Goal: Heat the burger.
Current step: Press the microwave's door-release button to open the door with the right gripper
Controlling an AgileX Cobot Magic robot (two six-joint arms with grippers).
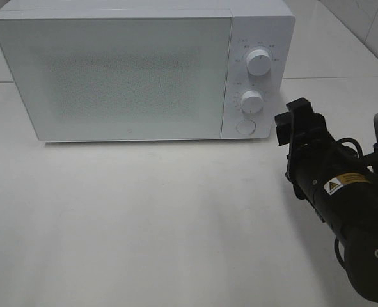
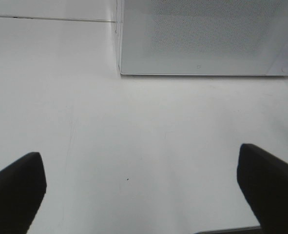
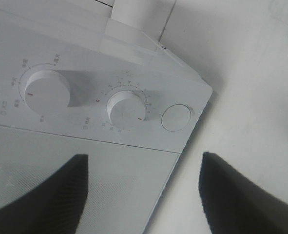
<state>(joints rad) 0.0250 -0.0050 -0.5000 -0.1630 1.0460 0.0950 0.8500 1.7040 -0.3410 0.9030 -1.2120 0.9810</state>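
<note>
Aiming right gripper (image 3: 144,161) at microwave (image 1: 112,70) dials (image 3: 125,110) from tabletop's (image 1: 144,224) right edge for heating, jaws apart, empty | idling left gripper (image 2: 139,152) wide-open, empty | seeing no burger

One white box-shaped microwave (image 1: 137,70) stands on one white table (image 1: 144,224), near the table's far edge. The microwave has one big pale door (image 1: 112,73). It has two round white dials, an upper knob (image 1: 258,61) and a lower knob (image 1: 252,101). It has one round white button (image 1: 245,126) below them. One black robot arm (image 1: 342,211) shows by the table's right edge. The left gripper (image 2: 140,152) has two black fingers (image 2: 14,190). The right gripper (image 3: 144,156) has two black fingers (image 3: 241,195) too.
</note>
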